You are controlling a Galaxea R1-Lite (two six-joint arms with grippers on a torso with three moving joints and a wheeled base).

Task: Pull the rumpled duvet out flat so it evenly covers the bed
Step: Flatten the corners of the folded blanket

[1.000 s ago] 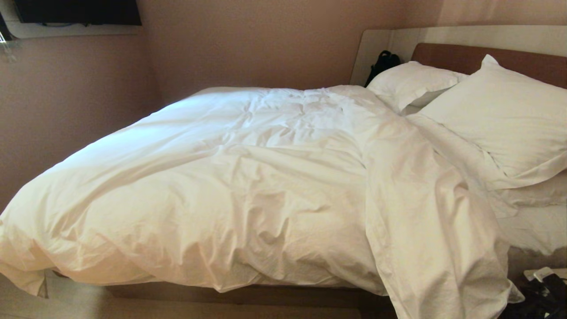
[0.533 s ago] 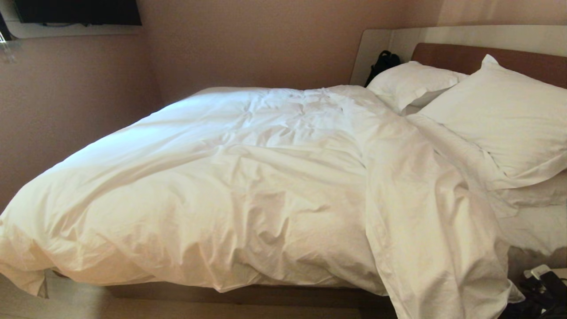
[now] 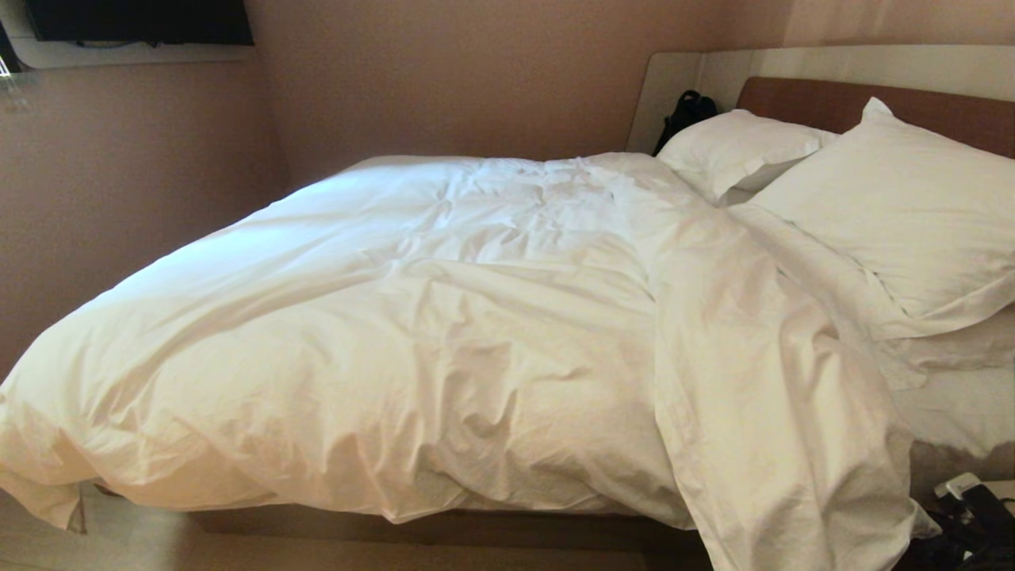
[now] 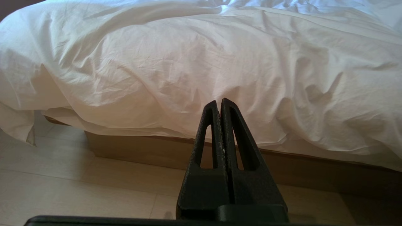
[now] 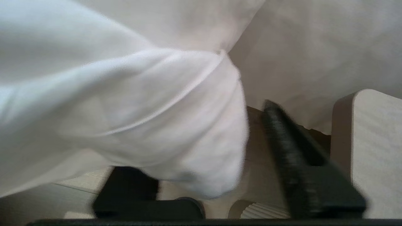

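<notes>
Head camera overlooks the bed [image 3: 444, 527]; both wrist cameras closely face its duvet [image 4: 188, 62]

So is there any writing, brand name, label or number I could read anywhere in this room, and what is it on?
None: no word, number, logo or sign can be read in any view.
The duvet, the pillows and the headboard are plain.
The dark screen on the wall shows no readable mark.
The black bag by the headboard shows no label.
</notes>
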